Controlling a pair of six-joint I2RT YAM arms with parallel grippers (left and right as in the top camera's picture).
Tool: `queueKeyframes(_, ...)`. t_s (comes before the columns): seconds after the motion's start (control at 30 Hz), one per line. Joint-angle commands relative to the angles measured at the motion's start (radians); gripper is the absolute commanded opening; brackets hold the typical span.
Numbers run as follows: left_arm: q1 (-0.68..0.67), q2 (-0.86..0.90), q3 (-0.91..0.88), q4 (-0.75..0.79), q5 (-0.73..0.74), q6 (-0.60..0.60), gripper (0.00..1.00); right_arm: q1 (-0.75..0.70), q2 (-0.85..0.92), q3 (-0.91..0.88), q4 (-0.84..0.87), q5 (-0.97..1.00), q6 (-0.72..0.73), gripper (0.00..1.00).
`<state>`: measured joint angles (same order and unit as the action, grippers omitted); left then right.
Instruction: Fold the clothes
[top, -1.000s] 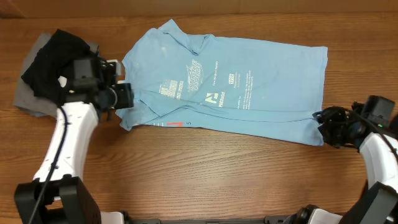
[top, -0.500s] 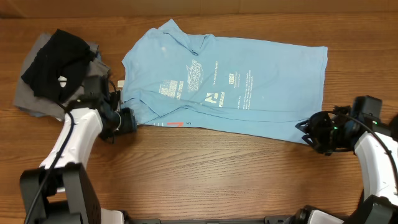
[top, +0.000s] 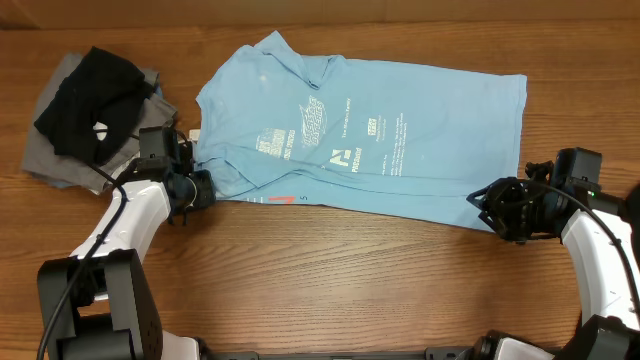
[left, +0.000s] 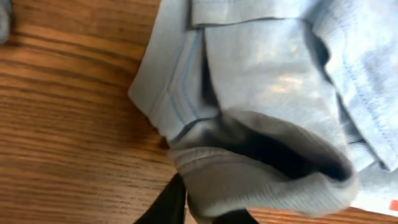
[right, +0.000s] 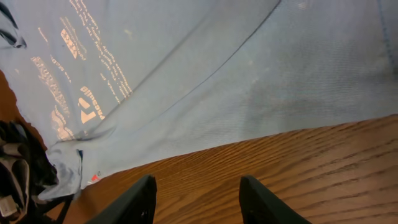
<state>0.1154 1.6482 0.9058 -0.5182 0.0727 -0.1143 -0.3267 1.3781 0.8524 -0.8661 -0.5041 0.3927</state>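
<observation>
Overhead: the blue T-shirt (top: 400, 130) lies spread across the middle of the table (top: 330, 290). It looks soft, light and limp, so it is probably best lifted by its corners. Black and grey clothes (top: 80, 110) are piled at the far left.

Left wrist: the left gripper (left: 205, 208) pinches the bunched sleeve hem.

Right wrist: the right gripper (right: 199, 199) stands open over bare wood, just short of the bottom hem.

Robotics lab bench, by the look of it: a wood-grain worktop (top: 330, 280) fills the overhead view. Two white-and-black robot arms are planted at its near edge, left arm (top: 120, 225) and right arm (top: 600, 250). The test material is laundry, a blue T-shirt (top: 400, 110) spread flat and a dark pile (top: 85, 100) far left. The surrounding room is out of frame.
</observation>
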Motion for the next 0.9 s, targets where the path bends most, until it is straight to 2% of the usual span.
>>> queueKeyframes(0.0, -0.003, 0.005, 0.001, -0.008, -0.039, 0.058, 0.12, 0.003, -0.009, -0.001, 0.005, 0.055, 0.0, 0.48)
queueKeyframes(0.07, -0.003, 0.005, 0.004, -0.009, -0.039, 0.072, 0.07, 0.003, -0.006, -0.002, 0.009, 0.094, 0.0, 0.47)
queueKeyframes(0.13, -0.003, 0.005, 0.008, -0.009, -0.039, 0.095, 0.05, 0.003, 0.004, -0.006, 0.021, 0.113, 0.0, 0.42)
queueKeyframes(0.33, -0.003, 0.005, 0.026, -0.02, -0.039, 0.112, 0.04, 0.003, 0.078, -0.037, 0.044, 0.148, 0.068, 0.23)
queueKeyframes(0.47, -0.003, 0.005, 0.027, -0.021, -0.039, 0.112, 0.05, 0.003, 0.147, -0.044, 0.07, 0.201, 0.138, 0.18)
queueKeyframes(0.53, -0.003, 0.005, 0.027, -0.021, -0.039, 0.112, 0.04, 0.003, 0.18, -0.044, 0.108, 0.206, 0.14, 0.2)
queueKeyframes(0.6, -0.003, 0.005, 0.027, -0.02, -0.039, 0.112, 0.05, 0.003, 0.204, -0.044, 0.125, 0.209, 0.146, 0.38)
queueKeyframes(0.73, -0.003, 0.005, 0.027, -0.027, -0.039, 0.112, 0.05, 0.003, 0.219, -0.044, 0.088, 0.266, 0.179, 0.46)
queueKeyframes(0.87, -0.003, 0.005, 0.027, -0.032, -0.039, 0.112, 0.05, 0.003, 0.219, -0.045, 0.067, 0.336, 0.196, 0.49)
